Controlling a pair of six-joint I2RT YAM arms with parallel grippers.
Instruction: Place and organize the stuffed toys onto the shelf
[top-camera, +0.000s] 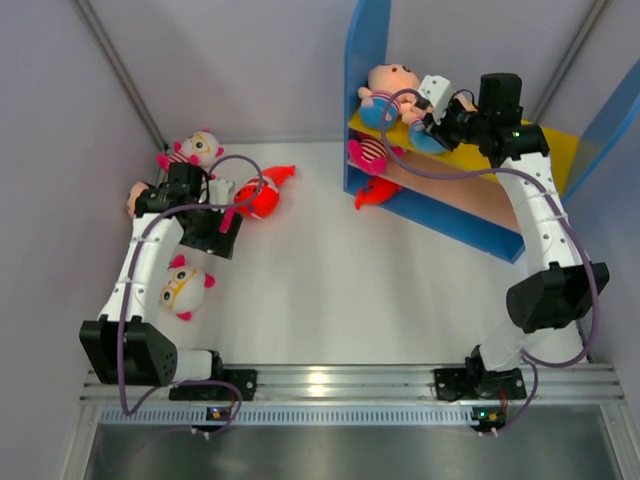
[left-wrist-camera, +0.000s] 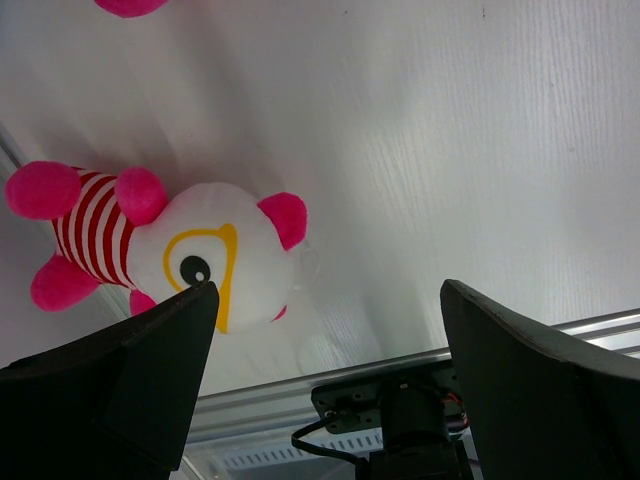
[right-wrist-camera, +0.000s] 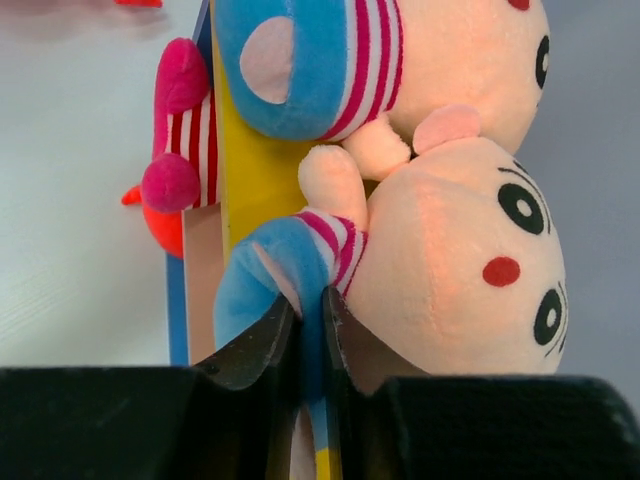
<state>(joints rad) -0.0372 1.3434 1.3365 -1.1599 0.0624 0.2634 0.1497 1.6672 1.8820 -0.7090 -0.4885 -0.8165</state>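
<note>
— The top view is bright and even, lit from overhead. Shadows under the toys on the table (top-camera: 320, 260) are faint and soft. One glare spot sits on the rail (top-camera: 318, 380).
— And the edges?
— The wall posts lean outward, bent by a wide lens. Focus holds across the frame.
— Left wrist view?
— Bright table, with a broad soft shadow above the striped doll (left-wrist-camera: 200, 260). The doll is fairly sharp. The left fingers (left-wrist-camera: 120, 390) are near-black and blurred, with no detail.
— Right wrist view?
— Very close. The peach doll (right-wrist-camera: 450, 260) is well lit and slightly soft. The right fingers (right-wrist-camera: 250, 350) are dark and out of focus. The shelf (right-wrist-camera: 250, 170) behind is blurred, and the table looks washed pale.
</note>
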